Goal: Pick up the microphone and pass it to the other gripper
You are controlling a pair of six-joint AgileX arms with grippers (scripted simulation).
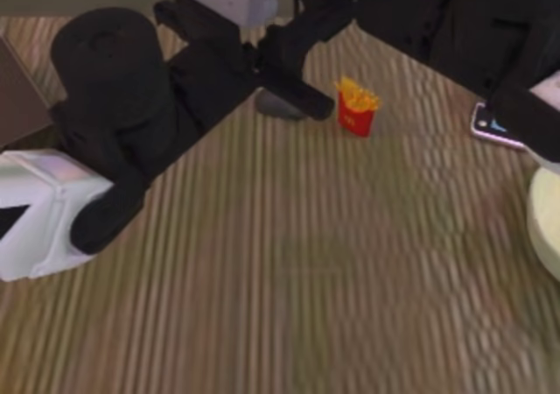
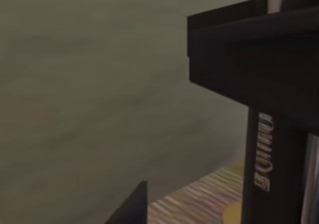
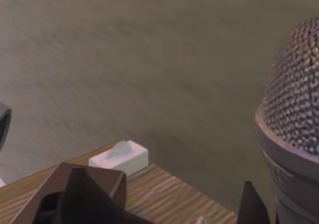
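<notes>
Left hand [image 1: 293, 79] reaches out over the far middle of the table, close to the right hand [image 1: 324, 22], which comes in from the top view's right. From above the two dark hands overlap, and we cannot tell of either one whether it is clenched or released.

The slim black microphone with the rounded silver-grey mesh head [image 3: 294, 109] is off the striped wooden table [image 1: 289, 289], up in the air where the hands meet. Its mesh head fills one side of the right wrist view. Its black handle with pale lettering [image 2: 264, 159] runs close past the left wrist camera, under a black block that we cannot identify. From above we cannot pick it out.

We judge this to be the handover itself. To do it well, we should have the receiving hand clamp firmly on the bare handle, clear of the mesh head and of the giving hand's fingers. Only then should the giver let go, slowly and without twisting. We should also keep the microphone steady and level, since a slip would drop it.

Below the hands lie a dark grey oval mouse [image 1: 276, 103] and, just beside it, a red box of yellow fries [image 1: 357, 114]. A small pale-rimmed device [image 1: 490, 123] lies well apart, toward the right edge.
</notes>
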